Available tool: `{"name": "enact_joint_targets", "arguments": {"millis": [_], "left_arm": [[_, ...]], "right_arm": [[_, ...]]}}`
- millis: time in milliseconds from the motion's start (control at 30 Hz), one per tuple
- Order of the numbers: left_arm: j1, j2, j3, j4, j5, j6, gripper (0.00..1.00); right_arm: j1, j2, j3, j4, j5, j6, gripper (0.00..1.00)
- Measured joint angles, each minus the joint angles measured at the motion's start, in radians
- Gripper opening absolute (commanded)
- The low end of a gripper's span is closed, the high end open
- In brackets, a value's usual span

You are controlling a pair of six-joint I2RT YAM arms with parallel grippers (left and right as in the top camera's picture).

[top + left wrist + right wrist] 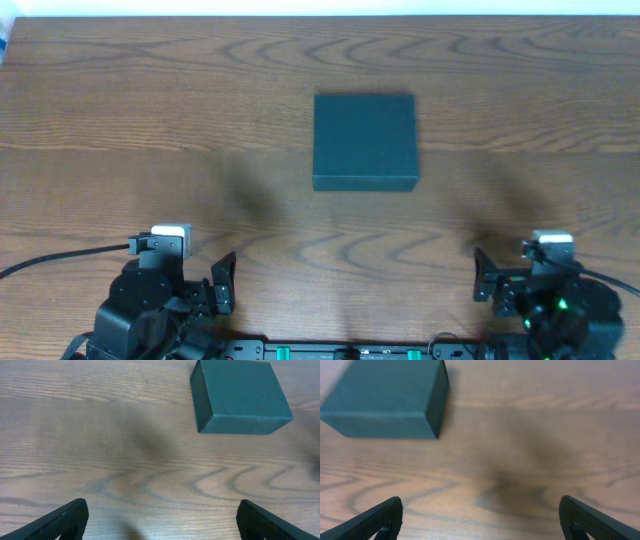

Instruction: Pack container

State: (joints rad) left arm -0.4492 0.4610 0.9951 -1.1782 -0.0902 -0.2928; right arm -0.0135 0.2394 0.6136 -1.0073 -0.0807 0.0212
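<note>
— Container [364, 140] whereabouts?
— Lid down, on the table [150, 100], well ahead of both grippers: ahead-right of the left gripper [162, 510], ahead-left of the right gripper [480, 507].
— Jaws?
— Both spread wide, holding nothing.

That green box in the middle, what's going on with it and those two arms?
Not much at this moment. The dark teal container sits on the wooden table, and it looks closed. Two robot arms wait at the near edge. The left gripper and the right gripper are both wide open, empty and well short of the box. Nothing to pack into it is in view.
</note>
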Motion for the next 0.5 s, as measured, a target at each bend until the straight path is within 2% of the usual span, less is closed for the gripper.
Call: {"name": "enact_joint_targets", "arguments": {"millis": [233,500], "left_arm": [[0.0,0.0,-0.001,-0.001,0.0,0.0,0.95],[0.0,0.0,-0.001,0.0,0.0,-0.002,0.96]], "right_arm": [[-0.077,-0.042,-0.161,0.014,-0.019,-0.008,0.99],[-0.108,-0.052,-0.238,0.018,-0.021,-0.011,0.99]]}}
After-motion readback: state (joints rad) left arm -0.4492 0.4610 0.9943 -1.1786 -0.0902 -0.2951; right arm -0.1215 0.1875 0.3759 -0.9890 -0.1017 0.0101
